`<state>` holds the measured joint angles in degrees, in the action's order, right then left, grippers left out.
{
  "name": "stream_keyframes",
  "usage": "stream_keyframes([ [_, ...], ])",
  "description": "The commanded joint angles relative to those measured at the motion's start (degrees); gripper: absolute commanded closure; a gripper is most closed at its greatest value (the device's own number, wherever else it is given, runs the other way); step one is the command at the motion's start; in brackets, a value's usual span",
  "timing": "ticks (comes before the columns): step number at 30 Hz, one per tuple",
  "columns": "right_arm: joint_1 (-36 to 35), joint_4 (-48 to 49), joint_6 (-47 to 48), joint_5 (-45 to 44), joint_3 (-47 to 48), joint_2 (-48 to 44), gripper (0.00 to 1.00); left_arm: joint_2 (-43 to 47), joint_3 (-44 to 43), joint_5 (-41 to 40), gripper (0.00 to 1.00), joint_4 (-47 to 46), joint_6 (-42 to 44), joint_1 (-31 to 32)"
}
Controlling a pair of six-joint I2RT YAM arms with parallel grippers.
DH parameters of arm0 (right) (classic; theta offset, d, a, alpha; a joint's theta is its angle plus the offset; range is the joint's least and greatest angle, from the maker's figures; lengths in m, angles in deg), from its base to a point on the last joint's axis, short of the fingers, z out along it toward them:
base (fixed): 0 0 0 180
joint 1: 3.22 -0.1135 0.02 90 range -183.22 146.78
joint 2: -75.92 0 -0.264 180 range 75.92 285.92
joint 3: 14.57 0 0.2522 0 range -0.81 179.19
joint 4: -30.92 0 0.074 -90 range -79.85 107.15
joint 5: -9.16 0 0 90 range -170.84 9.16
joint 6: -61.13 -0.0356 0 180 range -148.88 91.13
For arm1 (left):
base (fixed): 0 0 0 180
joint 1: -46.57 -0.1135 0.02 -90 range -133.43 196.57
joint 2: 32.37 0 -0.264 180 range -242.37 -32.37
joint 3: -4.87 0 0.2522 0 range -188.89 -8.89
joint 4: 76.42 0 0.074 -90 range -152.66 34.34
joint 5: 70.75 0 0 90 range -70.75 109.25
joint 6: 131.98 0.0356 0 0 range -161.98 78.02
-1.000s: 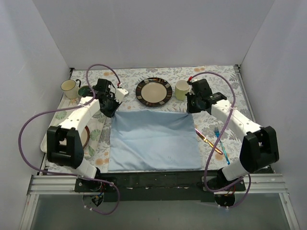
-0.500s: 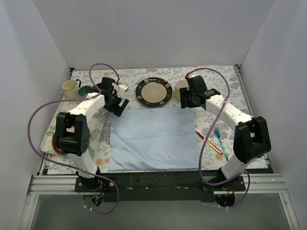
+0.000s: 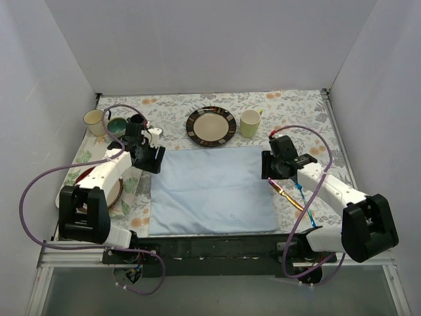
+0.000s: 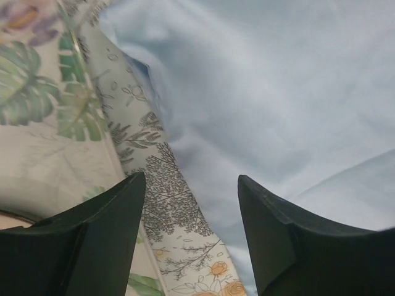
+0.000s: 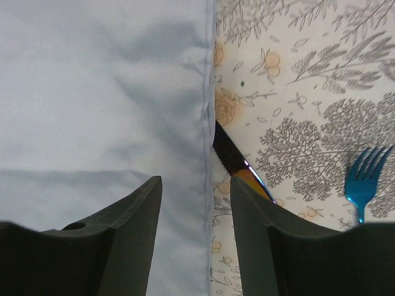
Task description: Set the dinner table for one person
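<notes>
The dinner table (image 3: 296, 105) fills the workspace, its light-blue mat (image 3: 210, 191) lying flat near the centre. The left gripper (image 3: 150, 160) and right gripper (image 3: 271, 168) have pulled back from the mat's far corners, both wide open and empty. Further adjusting of the mat likely comes next.

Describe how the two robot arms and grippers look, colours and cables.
The left arm and right arm have white links with black joint housings. Each trails a looping purple cable. The left gripper and right gripper have dark, matte, tapered fingers.
</notes>
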<state>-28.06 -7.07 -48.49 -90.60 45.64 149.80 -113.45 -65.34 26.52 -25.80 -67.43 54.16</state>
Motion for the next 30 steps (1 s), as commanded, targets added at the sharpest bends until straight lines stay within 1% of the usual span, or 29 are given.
stream_keyframes([
  [1, -0.21, 0.58, -3.94, 3.69, -3.65, 0.12, 0.45, -2.67, 2.74, 1.96, 0.4, -0.82, -1.44, -0.04],
  [3, -0.3, 1.46, -4.46, 4.74, -5.4, 0.64, 0.47, -3.56, 3.71, 0.12, 0.41, -2.22, -1.36, 0.05],
  [4, -0.3, 1.81, -4.64, 4.84, -5.76, 0.9, 0.5, -4.69, 4.67, -0.32, 0.44, -4.32, -1.35, 0.05],
  [5, -0.3, 2.25, -4.73, 4.84, -6.11, 1.69, 0.52, -5.31, 5.03, -1.19, 0.49, -5.3, -1.27, 0.05],
  [6, -0.3, 2.34, -4.99, 4.58, -6.64, 1.96, 0.54, -6.19, 5.12, -1.81, 0.62, -6.79, -1.44, 0.05],
  [7, -0.21, 2.52, -5.08, 4.14, -6.9, 2.66, 0.6, -7.07, 4.94, -2.43, 0.66, -7.15, -1.44, 0.05],
  [9, -0.21, 3.13, -5.43, 3.96, -7.78, 2.93, 0.65, -9.18, 5.03, -3.13, 0.71, -8.11, -1.36, 0.05],
  [10, -0.21, 3.13, -5.52, 3.52, -8.13, 2.84, 0.69, -9.53, 5.46, -2.96, 0.73, -8.56, -1.18, 0.05],
  [11, -0.21, 2.96, -5.69, 3.08, -8.4, 2.67, 0.72, -10.06, 5.64, -3.05, 0.74, -9.26, -1.18, 0.05],
  [12, -0.21, 2.87, -6.22, 2.38, -8.75, 2.32, 0.78, -10.41, 5.91, -3.92, 0.76, -10.4, -1.18, 0.05],
  [13, -0.21, 2.78, -6.4, 2.2, -9.8, 1.27, 0.82, -10.68, 6.0, -4.45, 0.78, -10.93, -1.09, 0.05],
  [14, -0.12, 2.7, -6.66, 2.03, -10.24, 0.74, 0.86, -10.94, 6.17, -4.63, 0.79, -11.28, -1.09, 0.05],
  [15, -0.12, 2.52, -6.92, 1.68, -10.77, 0.12, 0.92, -11.03, 6.26, -4.2, 0.79, -11.81, -1.0, 0.05],
  [18, 0.4, 3.57, -7.63, 2.46, -13.05, -1.29, 0.97, -10.42, 6.52, -3.58, 0.79, -12.16, -0.91, 0.05],
  [20, 0.84, 3.84, -7.54, 3.34, -13.67, -1.03, 0.98, -9.98, 6.61, -3.58, 0.78, -11.73, -0.83, 0.05],
  [21, 1.02, 3.92, -7.37, 3.34, -13.59, -0.85, 0.93, -9.19, 6.52, -3.4, 0.77, -10.77, -0.65, 0.05],
  [22, 1.11, 3.66, -6.93, 3.08, -13.24, -0.59, 0.88, -8.49, 6.44, -3.31, 0.75, -10.06, -0.39, 0.05],
  [23, 1.11, 3.23, -5.97, 2.64, -11.93, -0.59, 0.83, -7.79, 6.44, -3.49, 0.71, -9.53, -0.3, 0.05],
  [24, 1.11, 2.61, -5.26, 1.51, -10.61, -0.5, 0.72, -6.82, 6.0, -4.1, 0.69, -8.74, 0.22, 0.05],
  [25, 1.11, 0.52, -4.65, 0.54, -9.21, -0.59, 0.64, -4.72, 5.47, -5.23, 0.67, -8.39, 0.31, 0.05],
  [26, 1.11, -0.63, -3.16, -0.51, -5.54, -0.67, 0.6, -3.83, 4.86, -5.85, 0.66, -7.86, 0.75, 0.05],
  [27, 1.11, -1.86, -2.45, -2.61, -3.67, -0.67, 0.58, -2.95, 2.68, -6.47, 0.64, -7.07, 1.02, 0.05],
  [30, 1.11, -3.37, 0.79, -4.47, 3.08, -0.41, 0.56, -0.84, -2.24, -8.32, 0.64, -6.89, 1.11, 0.05],
])
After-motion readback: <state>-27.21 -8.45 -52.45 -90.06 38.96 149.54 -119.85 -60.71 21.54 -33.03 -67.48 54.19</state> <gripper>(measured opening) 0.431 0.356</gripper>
